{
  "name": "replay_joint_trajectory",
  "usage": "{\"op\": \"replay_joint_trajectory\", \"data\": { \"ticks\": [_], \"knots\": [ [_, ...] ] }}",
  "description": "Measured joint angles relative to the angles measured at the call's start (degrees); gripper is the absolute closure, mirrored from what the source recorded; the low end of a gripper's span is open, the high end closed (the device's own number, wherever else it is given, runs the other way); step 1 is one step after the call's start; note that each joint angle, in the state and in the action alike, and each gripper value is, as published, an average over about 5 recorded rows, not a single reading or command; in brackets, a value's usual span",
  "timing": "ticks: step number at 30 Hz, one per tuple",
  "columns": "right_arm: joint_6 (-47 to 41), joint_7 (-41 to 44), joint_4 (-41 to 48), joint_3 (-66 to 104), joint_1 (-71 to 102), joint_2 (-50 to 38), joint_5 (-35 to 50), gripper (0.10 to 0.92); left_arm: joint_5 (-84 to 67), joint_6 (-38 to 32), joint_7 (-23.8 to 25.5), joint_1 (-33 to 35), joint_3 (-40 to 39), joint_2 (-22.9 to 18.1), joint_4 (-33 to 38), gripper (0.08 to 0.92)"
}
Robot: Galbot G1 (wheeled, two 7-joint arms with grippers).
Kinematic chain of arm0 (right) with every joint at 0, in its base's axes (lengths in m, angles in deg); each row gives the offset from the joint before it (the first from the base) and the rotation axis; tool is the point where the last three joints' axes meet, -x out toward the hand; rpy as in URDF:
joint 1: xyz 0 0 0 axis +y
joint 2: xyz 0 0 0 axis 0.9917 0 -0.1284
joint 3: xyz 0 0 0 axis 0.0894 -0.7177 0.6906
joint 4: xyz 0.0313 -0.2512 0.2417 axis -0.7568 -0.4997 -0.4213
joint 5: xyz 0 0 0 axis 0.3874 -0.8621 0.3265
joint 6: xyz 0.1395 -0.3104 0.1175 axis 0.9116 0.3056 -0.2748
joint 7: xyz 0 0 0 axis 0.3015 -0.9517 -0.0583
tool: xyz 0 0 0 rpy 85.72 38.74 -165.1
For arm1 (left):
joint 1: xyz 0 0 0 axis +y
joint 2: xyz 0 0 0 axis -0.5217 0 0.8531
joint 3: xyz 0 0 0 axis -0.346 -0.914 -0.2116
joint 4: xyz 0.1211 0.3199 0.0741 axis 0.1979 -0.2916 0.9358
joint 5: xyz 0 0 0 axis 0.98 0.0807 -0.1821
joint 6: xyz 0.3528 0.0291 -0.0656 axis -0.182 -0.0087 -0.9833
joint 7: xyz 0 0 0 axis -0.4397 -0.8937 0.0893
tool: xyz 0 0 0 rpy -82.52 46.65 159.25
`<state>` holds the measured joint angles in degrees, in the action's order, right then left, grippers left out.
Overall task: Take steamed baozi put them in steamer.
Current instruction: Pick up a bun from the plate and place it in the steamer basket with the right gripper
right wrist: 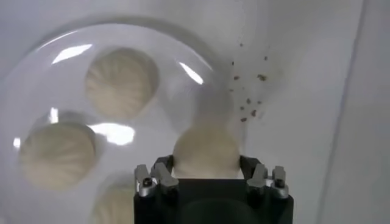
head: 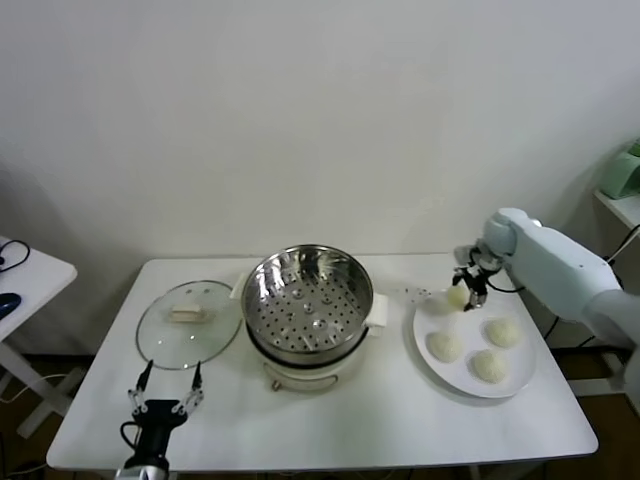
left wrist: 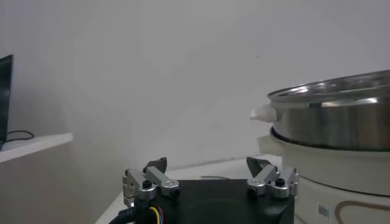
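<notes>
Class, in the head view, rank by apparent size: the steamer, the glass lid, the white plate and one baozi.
1. Steamer
2. White plate, slightly wider than the lid
3. Glass lid
4. Baozi, smallest by far

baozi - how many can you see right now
4: three lie on the white plate, at and; the fourth baozi is held in the right gripper above the plate's far edge.

Even, soft indoor light; glare on plate (right wrist: 36, 73), right wrist view slightly blurred.
</notes>
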<state>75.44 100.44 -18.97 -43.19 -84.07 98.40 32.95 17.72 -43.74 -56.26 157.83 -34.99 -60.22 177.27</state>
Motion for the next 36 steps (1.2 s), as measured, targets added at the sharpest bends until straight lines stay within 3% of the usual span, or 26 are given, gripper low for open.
{"op": "replay_joint_trajectory", "data": {
  "ticks": [9, 18, 36],
  "knots": [
    [3.88, 0.58, -12.58, -6.44, -11.07, 1.48, -1.45, 0.313, 0.66, 0.41, 0.00, 0.59, -0.31, -0.40, 0.74, 0.177],
    [7.83, 1.36, -21.59, -7.88, -15.27, 6.72, -8.04, 0.313, 1.06, 0.74, -0.16, 1.35, -0.30, -0.79, 1.42, 0.177],
    [13.83, 0.92, -20.81, -7.37, -10.15, 23.29, -19.77, 0.313, 1.24, 0.97, -0.52, 1.70, -0.47, -0.93, 1.50, 0.177]
  ]
}}
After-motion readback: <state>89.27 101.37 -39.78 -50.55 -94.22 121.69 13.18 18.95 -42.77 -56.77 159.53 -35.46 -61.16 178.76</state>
